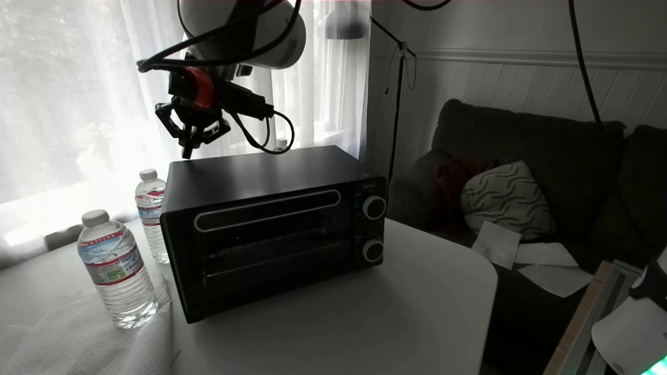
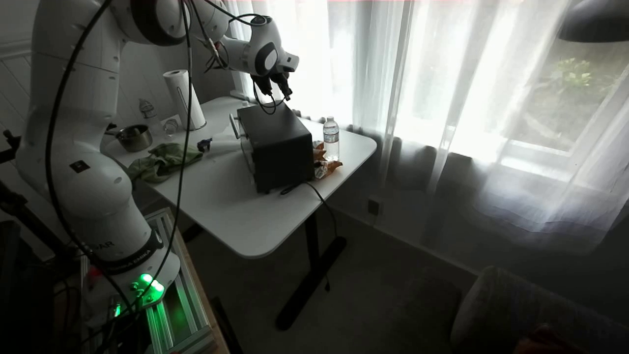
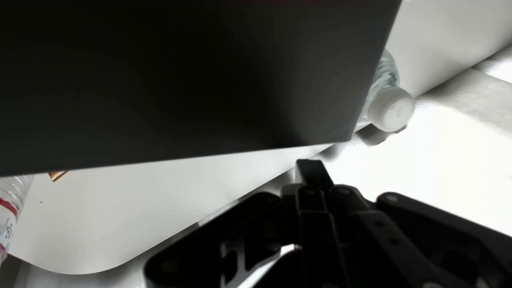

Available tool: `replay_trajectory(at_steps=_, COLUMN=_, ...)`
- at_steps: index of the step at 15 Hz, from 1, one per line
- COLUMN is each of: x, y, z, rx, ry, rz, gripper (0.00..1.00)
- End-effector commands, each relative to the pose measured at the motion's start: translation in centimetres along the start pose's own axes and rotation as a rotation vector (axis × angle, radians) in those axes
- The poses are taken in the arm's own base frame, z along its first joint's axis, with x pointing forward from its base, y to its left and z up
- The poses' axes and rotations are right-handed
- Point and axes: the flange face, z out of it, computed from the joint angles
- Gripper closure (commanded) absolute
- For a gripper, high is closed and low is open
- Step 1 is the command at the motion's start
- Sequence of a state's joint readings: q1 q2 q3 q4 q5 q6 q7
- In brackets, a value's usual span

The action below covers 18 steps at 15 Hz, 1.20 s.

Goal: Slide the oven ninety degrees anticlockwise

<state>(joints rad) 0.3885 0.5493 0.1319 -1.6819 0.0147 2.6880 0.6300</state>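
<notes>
Oven (image 1: 273, 229) sits on the white table (image 1: 432, 291), base down, door closed. Through the door glass I make out a pale horizontal line, like the edge of a rack; the rest of the interior is too dark to read. Two knobs (image 1: 373, 208), one above the other, at the right end of the front.

Gripper (image 1: 187, 150) angled down near a rear top corner of the oven. Fingers (image 3: 314, 174) brought together; in the wrist view a narrow gap separates their tips from the oven's edge.

Containers near the oven: near bottle (image 1: 115, 268), white cap on, clear contents, red-and-blue label, standing at a rumpled white sheet (image 1: 68, 333). Farther bottle (image 1: 151, 216), similar label, capped, just beside the oven's end. Fill level of either: cannot tell. In an exterior view, a labelled bottle (image 2: 331, 140) stands behind the oven, beside an orange-brown wrapper (image 2: 329, 169); wrapper contents hidden.

Elsewhere on the table: metal pot (image 2: 134, 137), interior dark, contents unreadable. Beyond it, a clear bottle (image 2: 148, 110) and a clear vessel (image 2: 170, 127), contents too small to tell. Paper towel roll (image 2: 184, 101) on end; green cloth (image 2: 164, 162) heaped near the pot.
</notes>
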Motion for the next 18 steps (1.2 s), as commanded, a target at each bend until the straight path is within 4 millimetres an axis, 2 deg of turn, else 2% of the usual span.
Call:
replay_trajectory(at_steps=1, x=-0.1, y=-0.6, z=0.8, rx=0.032, ry=-0.029, rz=0.009, gripper=1.00)
replay_trajectory(at_steps=5, x=-0.5, y=-1.0, z=0.6, rx=0.054, ry=-0.106, rz=0.014, gripper=1.00)
replay_trajectory(at_steps=10, x=-0.5, y=-0.4, z=-0.1, rx=0.001, ry=-0.251, rz=0.017, gripper=1.00)
replay_trajectory(at_steps=15, x=0.0, y=0.2, z=0.4, rx=-0.037, ry=-0.312, rz=0.041, gripper=1.00)
replay_trajectory(at_steps=18, x=0.5, y=0.3, z=1.2, rx=-0.027, ry=-0.285, rz=0.052, gripper=1.00)
